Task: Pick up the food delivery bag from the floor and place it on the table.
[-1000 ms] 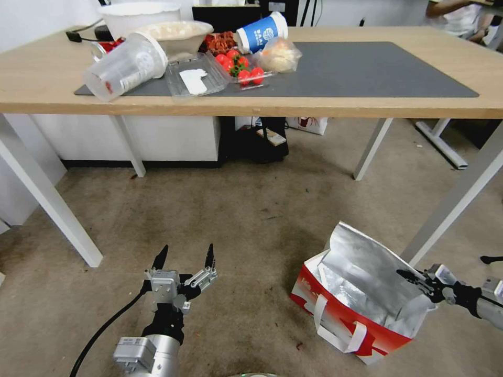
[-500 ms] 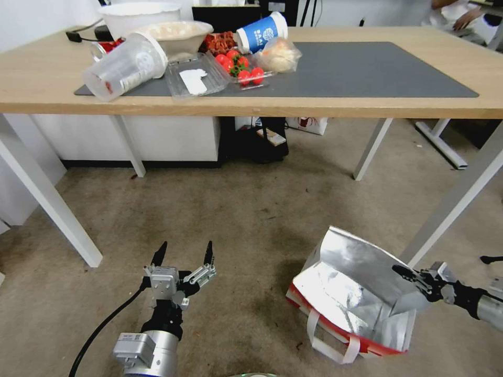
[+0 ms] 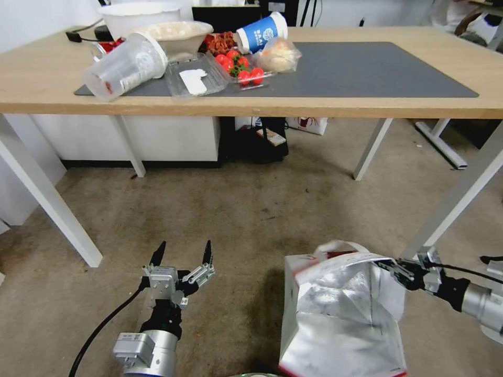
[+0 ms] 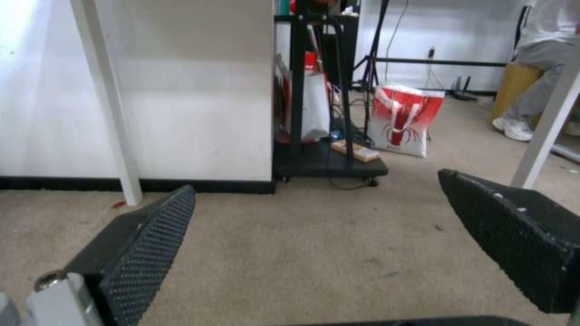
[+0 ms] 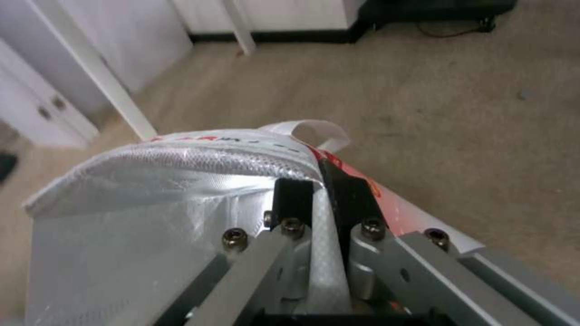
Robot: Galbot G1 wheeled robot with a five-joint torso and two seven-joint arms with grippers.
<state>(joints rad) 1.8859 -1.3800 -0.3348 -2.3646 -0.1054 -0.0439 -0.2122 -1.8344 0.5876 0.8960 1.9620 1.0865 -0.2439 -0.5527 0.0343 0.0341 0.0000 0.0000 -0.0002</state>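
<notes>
The right gripper (image 3: 390, 266) had its jaws clamped on the rim of the food delivery bag (image 3: 340, 314), low at the robot's right front, just beside a white leg of the table (image 3: 367, 107). From the head view the bag hung tilted, silver foil lining turned toward the camera, its lower corner running past the frame edge, so contact with the floor (image 3: 251, 209) could not be judged there. The right wrist view showed what the head view could not: the two black fingers (image 5: 293, 199) pinching a fold of foil and white edging between them, the red outer wall on one side, and a white strap handle (image 5: 317, 131) looping up just past the grip.

The left gripper (image 3: 182, 252) hovered low over the floor to the robot's left front, well apart from the bag, jaws spread wide with nothing between them. The left wrist view looked between its ridged pads (image 4: 151, 244) along the carpet to a black wheeled stand (image 4: 329, 163) and a second red-and-white bag (image 4: 402, 120) under the far side.

On the surface, a clear cup (image 3: 123, 67) lay tipped on its side at the left end of the dark grey mat (image 3: 367, 70), near cherry tomatoes (image 3: 241, 68) and a blue cup (image 3: 262, 32).
</notes>
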